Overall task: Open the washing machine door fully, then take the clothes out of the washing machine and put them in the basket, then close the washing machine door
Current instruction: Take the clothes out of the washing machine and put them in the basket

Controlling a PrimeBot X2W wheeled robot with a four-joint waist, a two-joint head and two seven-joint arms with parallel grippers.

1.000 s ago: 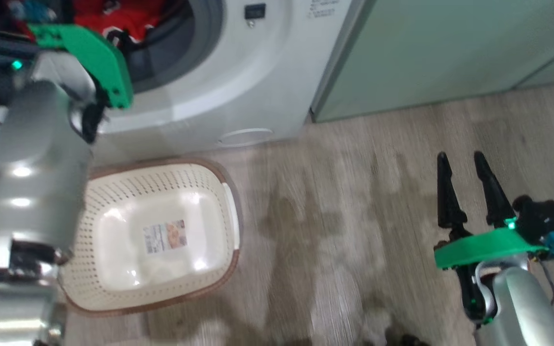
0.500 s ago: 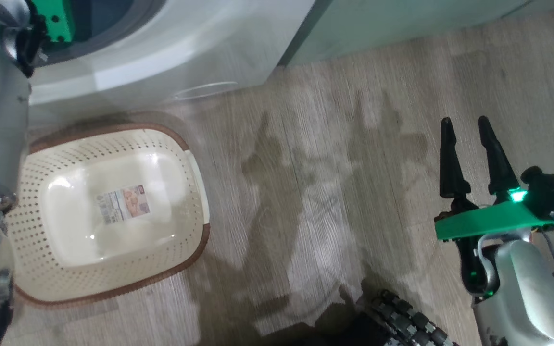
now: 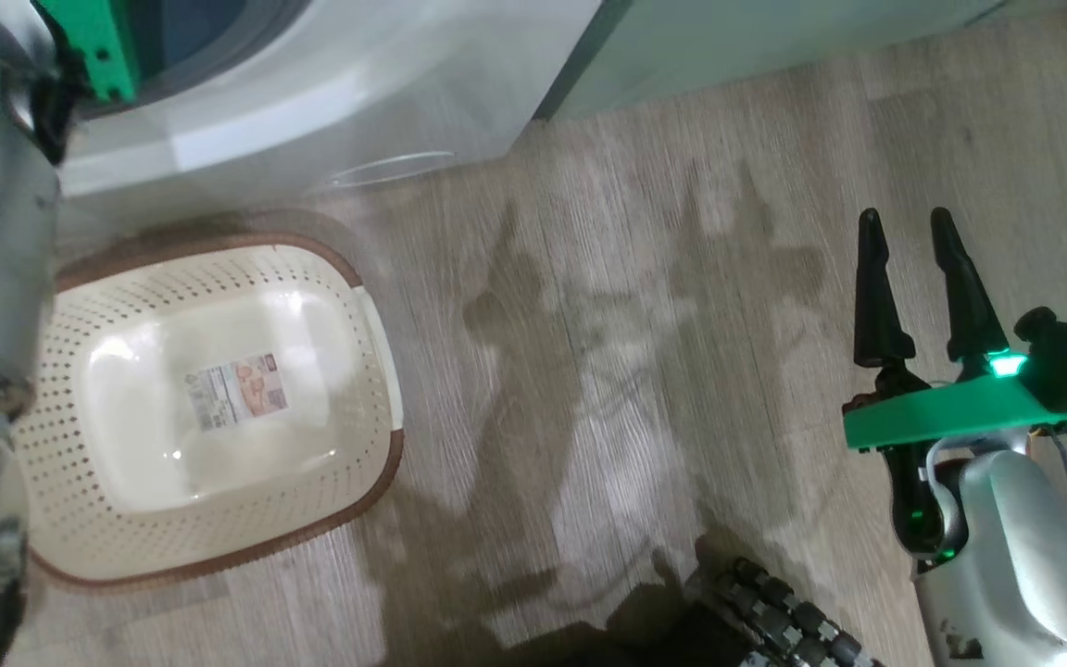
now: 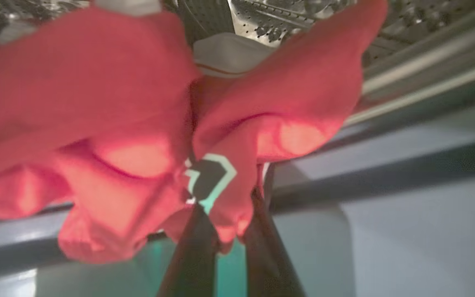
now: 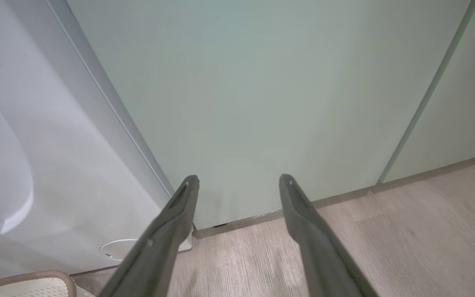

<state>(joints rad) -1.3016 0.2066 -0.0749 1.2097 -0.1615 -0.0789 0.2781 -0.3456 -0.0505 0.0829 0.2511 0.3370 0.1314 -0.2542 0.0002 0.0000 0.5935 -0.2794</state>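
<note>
Since a second ago the head camera has dipped. Left gripper clamps the clothes at the washer drum mouth. Basket holds a sticker. Right gripper stands open.

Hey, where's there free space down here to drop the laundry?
The basket is bare inside apart from a sticker. The floor between it and the right gripper is bare too. Crowded: the washing machine mouth, where the left gripper pinches the clothes.
</note>
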